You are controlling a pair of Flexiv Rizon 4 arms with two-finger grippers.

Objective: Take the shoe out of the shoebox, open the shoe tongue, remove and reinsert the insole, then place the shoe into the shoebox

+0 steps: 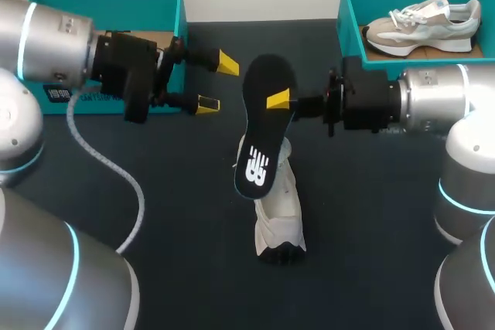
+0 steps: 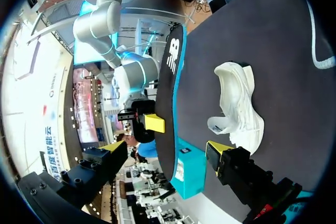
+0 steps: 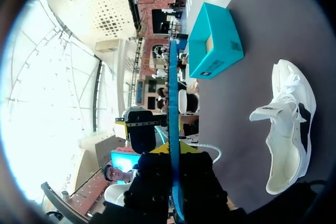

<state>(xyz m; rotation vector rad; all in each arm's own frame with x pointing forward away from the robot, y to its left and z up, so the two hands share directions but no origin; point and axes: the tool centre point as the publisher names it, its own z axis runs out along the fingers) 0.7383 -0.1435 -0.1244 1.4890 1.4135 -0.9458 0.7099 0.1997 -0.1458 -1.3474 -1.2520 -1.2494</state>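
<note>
A black insole (image 1: 259, 125) with a white logo hangs upright over the table, and my right gripper (image 1: 280, 100) is shut on its edge. Under it the white shoe (image 1: 278, 210) lies on the dark table. My left gripper (image 1: 217, 83) stands open just left of the insole's top, not touching it. In the left wrist view the insole (image 2: 169, 93) shows its black face ahead of the open gripper (image 2: 168, 153), the shoe (image 2: 237, 103) beyond it. In the right wrist view the insole (image 3: 173, 98) runs out from the shut gripper (image 3: 175, 149), the shoe (image 3: 289, 124) beside it.
An open teal shoebox (image 1: 174, 5) stands at the back left behind my left arm. A second teal shoebox (image 1: 352, 13) at the back right holds a beige shoe (image 1: 424, 25). A grey cable (image 1: 116, 171) loops from my left arm across the table.
</note>
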